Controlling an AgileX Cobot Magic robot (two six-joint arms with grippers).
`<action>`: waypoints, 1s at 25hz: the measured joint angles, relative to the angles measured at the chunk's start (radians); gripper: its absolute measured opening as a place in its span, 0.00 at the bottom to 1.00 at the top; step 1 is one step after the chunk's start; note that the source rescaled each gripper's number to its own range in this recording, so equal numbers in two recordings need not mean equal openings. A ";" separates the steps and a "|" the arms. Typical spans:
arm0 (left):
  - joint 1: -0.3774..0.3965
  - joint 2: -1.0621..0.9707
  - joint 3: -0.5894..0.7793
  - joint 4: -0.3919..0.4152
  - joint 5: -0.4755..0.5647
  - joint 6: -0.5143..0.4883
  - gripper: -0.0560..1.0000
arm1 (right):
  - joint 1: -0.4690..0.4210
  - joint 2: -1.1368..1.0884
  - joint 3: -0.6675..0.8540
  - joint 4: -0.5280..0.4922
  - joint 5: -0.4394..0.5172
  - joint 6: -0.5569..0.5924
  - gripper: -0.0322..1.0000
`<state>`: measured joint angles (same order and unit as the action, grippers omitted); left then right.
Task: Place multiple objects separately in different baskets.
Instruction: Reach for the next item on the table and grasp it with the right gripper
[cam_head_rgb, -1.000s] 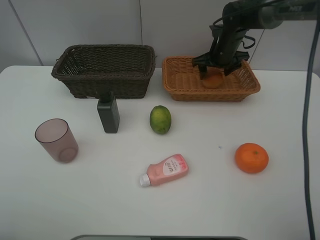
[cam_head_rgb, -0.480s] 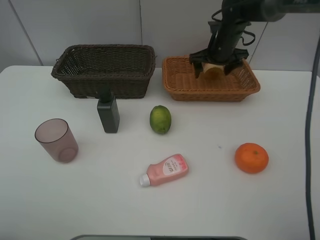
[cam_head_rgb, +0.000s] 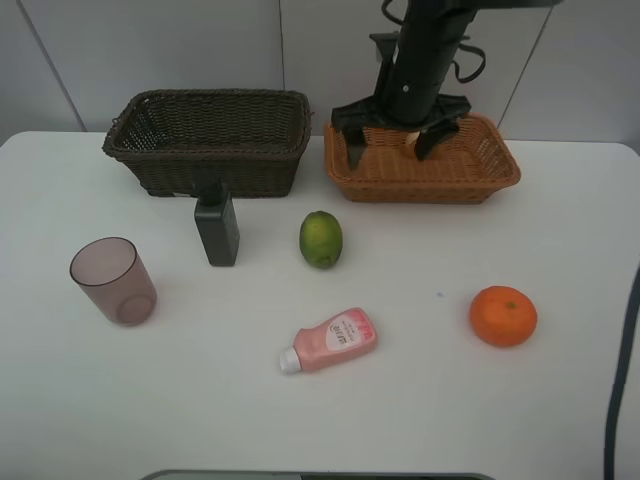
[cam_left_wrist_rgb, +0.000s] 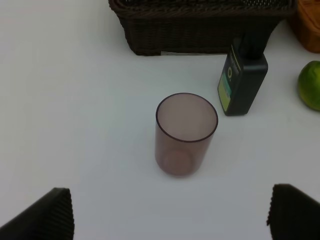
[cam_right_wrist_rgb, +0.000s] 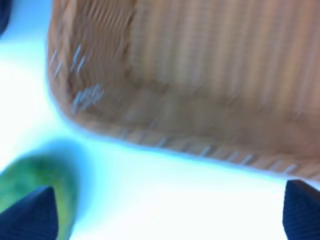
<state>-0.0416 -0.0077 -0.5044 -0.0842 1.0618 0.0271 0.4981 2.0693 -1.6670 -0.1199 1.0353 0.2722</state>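
Note:
My right gripper (cam_head_rgb: 389, 146) hangs open and holds nothing over the left part of the orange-tan basket (cam_head_rgb: 472, 172); its wrist view shows a blurred basket wall (cam_right_wrist_rgb: 200, 80) and the lime (cam_right_wrist_rgb: 35, 182). The arm hides part of the peach-like fruit in that basket. On the table lie the lime (cam_head_rgb: 321, 239), orange (cam_head_rgb: 503, 316) and pink squeeze bottle (cam_head_rgb: 330, 341). The dark green bottle (cam_head_rgb: 217, 230) stands before the dark brown basket (cam_head_rgb: 207, 140). My left gripper (cam_left_wrist_rgb: 170, 200) is open, high over the table and well back from the upright mauve cup (cam_left_wrist_rgb: 186, 134), seen only in its wrist view.
A white wall rises right behind both baskets. The table's front edge lies near the pink bottle, and a dark cable (cam_head_rgb: 612, 420) hangs down the right side. Bare white tabletop stretches between the orange and the lime.
My right gripper opened, rose off the peach-like fruit it had set in the orange-tan basket, and swung left over that basket. The left side is unchanged.

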 joint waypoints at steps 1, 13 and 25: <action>0.000 0.000 0.000 0.000 0.000 0.000 1.00 | 0.014 -0.014 0.038 0.011 -0.023 0.006 1.00; 0.000 0.000 0.000 0.000 0.000 0.000 1.00 | 0.185 -0.049 0.197 0.029 -0.194 0.210 1.00; 0.000 0.000 0.000 0.000 0.000 0.000 1.00 | 0.211 0.056 0.198 -0.027 -0.271 0.347 1.00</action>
<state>-0.0416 -0.0077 -0.5044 -0.0842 1.0618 0.0271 0.7092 2.1256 -1.4685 -0.1473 0.7640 0.6188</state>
